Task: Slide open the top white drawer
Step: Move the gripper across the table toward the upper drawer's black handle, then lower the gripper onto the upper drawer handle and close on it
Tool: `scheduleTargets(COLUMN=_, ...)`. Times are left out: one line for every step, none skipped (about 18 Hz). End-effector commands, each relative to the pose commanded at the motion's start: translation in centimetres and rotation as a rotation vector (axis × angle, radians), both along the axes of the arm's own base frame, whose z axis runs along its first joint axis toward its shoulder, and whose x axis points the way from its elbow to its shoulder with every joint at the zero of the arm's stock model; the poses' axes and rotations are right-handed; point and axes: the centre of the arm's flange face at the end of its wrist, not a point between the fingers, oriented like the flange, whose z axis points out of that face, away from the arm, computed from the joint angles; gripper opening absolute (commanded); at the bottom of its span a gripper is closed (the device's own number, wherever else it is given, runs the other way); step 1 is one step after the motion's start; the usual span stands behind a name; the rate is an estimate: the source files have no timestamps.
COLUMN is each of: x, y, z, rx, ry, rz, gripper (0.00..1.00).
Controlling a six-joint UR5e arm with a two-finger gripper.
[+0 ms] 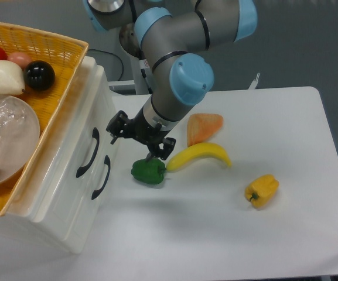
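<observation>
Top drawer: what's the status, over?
Tool open, empty, near the cabinet front. Top drawer shut, handle untouched. Green pepper sits just below tool.

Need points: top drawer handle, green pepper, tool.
top white drawer's handle (88, 153), fixed camera, middle of black curve
green pepper (147, 171), fixed camera, body centre
tool (138, 139), fixed camera, midway between fingertips
</observation>
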Motion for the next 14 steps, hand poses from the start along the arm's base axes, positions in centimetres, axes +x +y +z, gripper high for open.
scheduleTargets(x=0.0, y=0.0, z=-0.1, rx=0.001, ry=-0.003, rz=0.001, gripper=1.0)
scheduleTargets(x=0.1, y=0.1, z=-0.1, rx=0.001, ry=-0.003, rz=-0.001, gripper=1.0)
scheduleTargets(x=0.1, y=0.1, z=0.0, rx=0.006, ry=-0.005, rz=0.0, gripper=1.0)
scheduleTargets(x=0.3, y=0.3, z=0.0, rx=0.008, ry=-0.007, rz=-0.004, gripper=1.0)
scheduleTargets(x=0.6, y=0.5, z=-0.1, rx=0.006, ry=-0.009, rz=-0.009, gripper=1.0)
scheduleTargets(x=0.7, y=0.6, z=-0.2, rx=0.006, ry=-0.011, rz=-0.01, gripper=1.0)
scheduleTargets(x=0.8, y=0.6, z=-0.3, rx=0.006, ry=-0.011, rz=-0.012, gripper=1.0)
scheduleTargets(x=0.8, y=0.6, z=-0.3, rx=0.005, ry=-0.012, rz=-0.012, gripper=1.0)
scheduleTargets(x=1.0, y=0.8, z=-0.3, rx=0.004, ry=-0.013, rz=-0.014, gripper=1.0)
scheduleTargets(x=1.5, y=1.1, z=-0.4, rx=-0.001, ry=-0.014, rz=-0.017, gripper=1.0)
scheduleTargets(x=1.7, y=1.3, z=-0.5, rx=-0.004, ry=-0.015, rz=-0.015, gripper=1.0)
scheduleTargets(x=1.8, y=1.4, z=-0.5, rx=-0.004, ry=-0.014, rz=-0.013, gripper=0.99)
scheduleTargets(x=1.8, y=1.4, z=-0.6, rx=-0.005, ry=-0.015, rz=-0.011, gripper=0.99)
scheduleTargets(x=2.0, y=1.5, z=-0.6, rx=-0.004, ry=-0.014, rz=-0.015, gripper=0.98)
